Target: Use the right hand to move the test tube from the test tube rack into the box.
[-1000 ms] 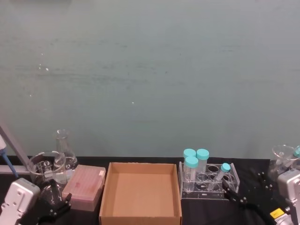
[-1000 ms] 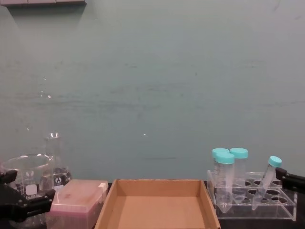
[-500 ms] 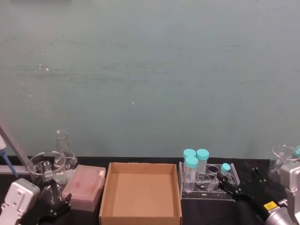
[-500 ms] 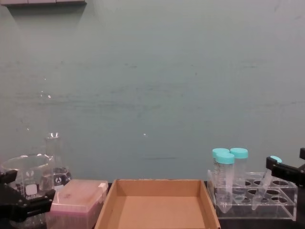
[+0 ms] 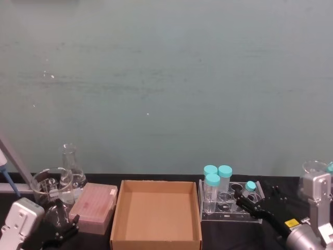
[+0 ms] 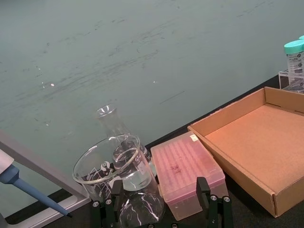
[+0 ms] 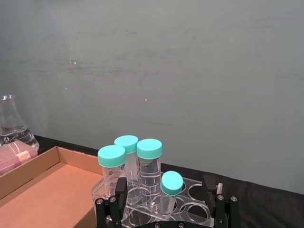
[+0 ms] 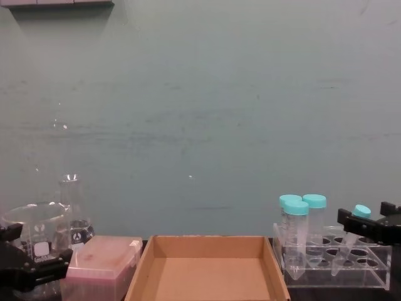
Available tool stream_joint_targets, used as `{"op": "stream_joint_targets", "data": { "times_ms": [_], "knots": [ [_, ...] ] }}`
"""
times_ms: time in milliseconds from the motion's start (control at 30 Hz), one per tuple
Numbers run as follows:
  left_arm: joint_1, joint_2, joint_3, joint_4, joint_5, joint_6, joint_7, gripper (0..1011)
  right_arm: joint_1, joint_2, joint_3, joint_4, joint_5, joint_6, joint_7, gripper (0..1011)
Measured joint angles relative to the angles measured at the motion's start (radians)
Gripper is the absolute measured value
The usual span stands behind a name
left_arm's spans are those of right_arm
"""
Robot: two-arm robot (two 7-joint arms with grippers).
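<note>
The slim test tube (image 5: pixel 250 188) with its small teal cap leans in the right end of the clear test tube rack (image 5: pixel 229 214). My right gripper (image 5: pixel 256 196) is open at cap height, one finger on each side of the tube, touching nothing. The chest view shows the test tube (image 8: pixel 351 235) between those fingers of the right gripper (image 8: pixel 364 214), above the rack (image 8: pixel 369 273). In the right wrist view the tube (image 7: pixel 170 190) stands centred in the right gripper (image 7: pixel 165 186). The brown box (image 5: pixel 156 240) lies left of the rack. My left gripper (image 5: pixel 58 233) rests open at the front left.
Three wider teal-capped tubes (image 5: pixel 212 187) stand at the rack's left end, beside the box. A pink plastic box (image 5: pixel 93 207), a glass beaker (image 5: pixel 49 187) and a flask (image 5: pixel 70 166) sit left of the box. More glassware (image 5: pixel 315 174) stands at the far right.
My right gripper has come in from the right and forward, so its open fingers now straddle the slim tube's cap. The left arm has stayed put.
</note>
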Motion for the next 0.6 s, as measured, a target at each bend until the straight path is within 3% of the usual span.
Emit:
{"op": "stream_joint_targets", "data": {
  "times_ms": [367,600],
  "knots": [
    [0.000,0.000,0.000,0.000,0.000,0.000,0.000,1000,0.046,-0.033,0.001,0.051,-0.024,0.037,0.025,1002],
    [0.000,0.000,0.000,0.000,0.000,0.000,0.000,1000,0.054,-0.049,0.008,0.060,-0.050,0.053,0.010,1003]
  ]
}}
